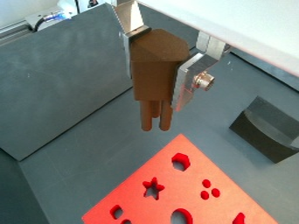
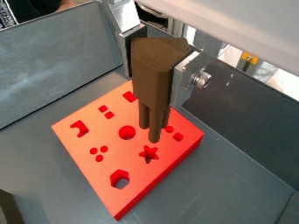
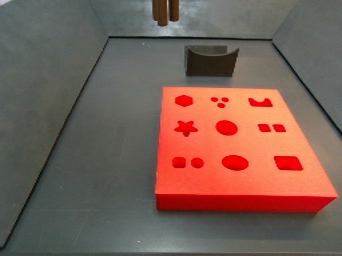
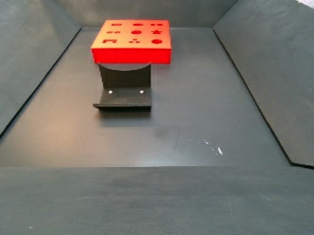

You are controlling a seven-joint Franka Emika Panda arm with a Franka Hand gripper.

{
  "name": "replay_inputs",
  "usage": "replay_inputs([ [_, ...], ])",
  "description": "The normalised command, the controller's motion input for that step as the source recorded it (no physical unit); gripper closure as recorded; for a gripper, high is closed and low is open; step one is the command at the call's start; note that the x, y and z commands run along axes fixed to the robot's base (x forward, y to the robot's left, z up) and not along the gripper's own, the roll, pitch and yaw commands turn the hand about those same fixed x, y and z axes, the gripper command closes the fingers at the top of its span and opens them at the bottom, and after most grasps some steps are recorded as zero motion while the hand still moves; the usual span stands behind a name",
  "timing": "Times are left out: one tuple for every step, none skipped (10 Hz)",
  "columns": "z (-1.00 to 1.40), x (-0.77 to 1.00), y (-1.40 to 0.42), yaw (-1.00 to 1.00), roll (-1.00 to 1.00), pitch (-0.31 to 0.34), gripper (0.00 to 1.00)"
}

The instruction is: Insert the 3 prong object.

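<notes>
- The 3 prong object point(image 2: 155, 83), a brown block ending in slim prongs, hangs upright in the air, its long axis running straight down and its prongs pointing at the floor.
- In both wrist views the gripper point(image 1: 155, 54) is clamped on the piece's upper body, one silver finger point(image 2: 187, 77) pressed flat against its side; the opposite finger shows clearly on the block's other side.
- The piece therefore lies directly between the jaws and below them, with nothing to reach for: the only arm already carries it.
- In a side view only the prong tips point(image 3: 163, 12) show at the top edge of the frame, high above the far end of the bin; in the other, the piece and the gripper are out of frame.
- The red board point(image 3: 235, 145) with shaped holes lies flat on the grey floor, well below the prongs; its three-dot hole point(image 3: 219, 101) sits near the far edge.
- Judging from these views, the prongs hang high and not yet over that hole; the coming move turns on lining their vertical axis up with the three dots, then descending.
- The dark fixture point(image 3: 209, 60) stands on the floor just beyond the board's far edge, apart from it.
</notes>
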Motion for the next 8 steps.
replay_inputs([
  [-0.2, 0.0, 0.0, 0.0, 0.0, 0.0, 1.0],
  [-0.34, 0.55, 0.06, 0.11, -0.01, -0.017, 1.0],
  [-0.13, 1.0, 0.1, 0.17, 0.0, 0.0, 1.0],
  [-0.03, 1.0, 0.09, 0.16, 0.0, 0.0, 1.0],
  [0.0, 1.0, 0.05, 0.15, 0.01, 0.0, 1.0],
  [0.0, 1.0, 0.06, 0.14, 0.0, 0.0, 1.0],
  [0.0, 1.0, 0.09, 0.13, 0.01, 0.0, 1.0],
  [0.0, 1.0, 0.13, 0.17, 0.08, 0.029, 1.0],
])
